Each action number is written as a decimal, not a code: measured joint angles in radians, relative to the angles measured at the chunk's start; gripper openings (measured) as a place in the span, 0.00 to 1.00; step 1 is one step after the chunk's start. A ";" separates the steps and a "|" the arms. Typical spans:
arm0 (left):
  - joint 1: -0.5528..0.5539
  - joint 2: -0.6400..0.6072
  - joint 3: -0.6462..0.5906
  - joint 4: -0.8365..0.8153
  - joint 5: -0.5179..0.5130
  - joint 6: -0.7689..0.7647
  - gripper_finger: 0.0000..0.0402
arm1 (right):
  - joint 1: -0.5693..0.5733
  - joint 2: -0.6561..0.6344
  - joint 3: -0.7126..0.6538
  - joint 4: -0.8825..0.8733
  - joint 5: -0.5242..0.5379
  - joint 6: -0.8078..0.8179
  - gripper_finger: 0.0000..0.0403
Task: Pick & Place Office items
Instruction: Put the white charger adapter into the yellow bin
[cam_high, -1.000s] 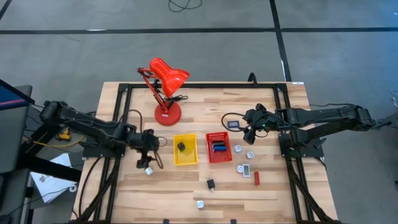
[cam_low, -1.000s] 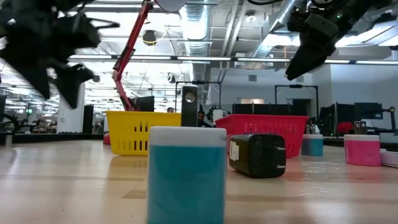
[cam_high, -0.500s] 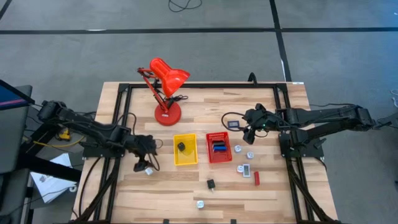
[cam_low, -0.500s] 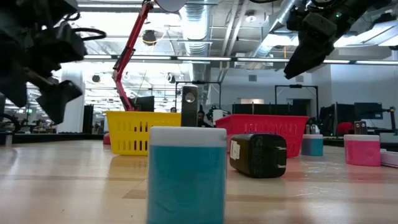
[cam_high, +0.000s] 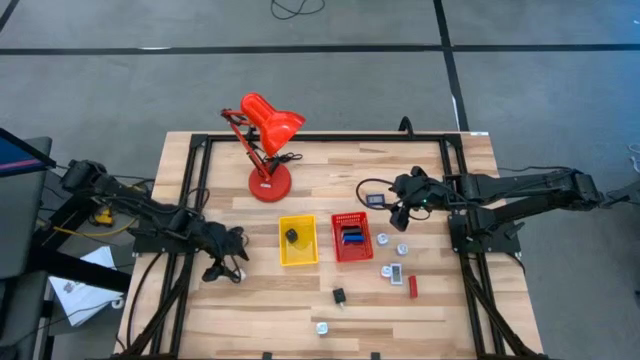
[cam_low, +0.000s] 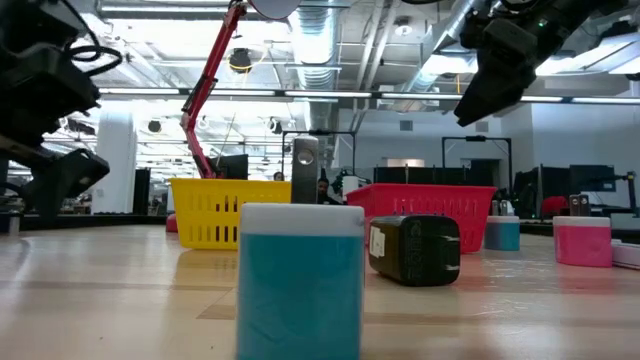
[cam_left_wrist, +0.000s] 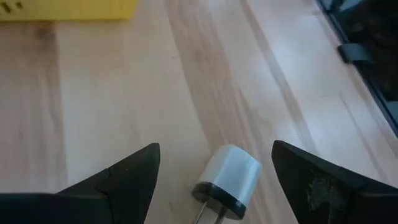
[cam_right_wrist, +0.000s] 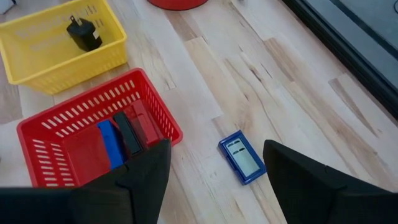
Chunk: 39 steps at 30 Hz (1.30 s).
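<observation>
My left gripper (cam_left_wrist: 214, 149) is open and low over the wood near the table's left side (cam_high: 228, 265). Its fingers stand on either side of a small white charger with a black face and prongs (cam_left_wrist: 229, 179), which lies on its side; they do not touch it. My right gripper (cam_right_wrist: 216, 146) is open and hovers right of the red basket (cam_high: 401, 213), above a flat blue rectangle (cam_right_wrist: 242, 160) lying on the table. The red basket (cam_right_wrist: 37, 127) holds blue, red and black flat pieces. The yellow basket (cam_right_wrist: 112, 53) holds a black charger (cam_right_wrist: 84, 34).
A red desk lamp (cam_high: 265, 150) stands behind the baskets. Loose pieces lie right of and in front of the red basket: white round bits (cam_high: 382, 239), a red block (cam_high: 411, 287), a black charger (cam_high: 339, 295), a white bit (cam_high: 322, 327). Bare wood surrounds my left gripper and the white charger between its fingers.
My left gripper has moved toward the table's front edge and sunk lower, staying open. The white charger has stayed where it was. My right arm has kept still.
</observation>
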 joint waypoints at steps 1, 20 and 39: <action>-0.008 -0.009 -0.012 0.005 0.000 0.001 0.76 | 0.000 0.000 0.000 0.001 0.000 0.011 0.62; -0.060 0.000 -0.063 0.022 -0.042 0.049 0.76 | 0.000 0.000 0.000 0.053 0.000 0.021 0.62; -0.062 0.010 -0.062 0.013 -0.046 0.057 0.76 | 0.000 0.000 0.000 0.053 0.001 0.047 0.62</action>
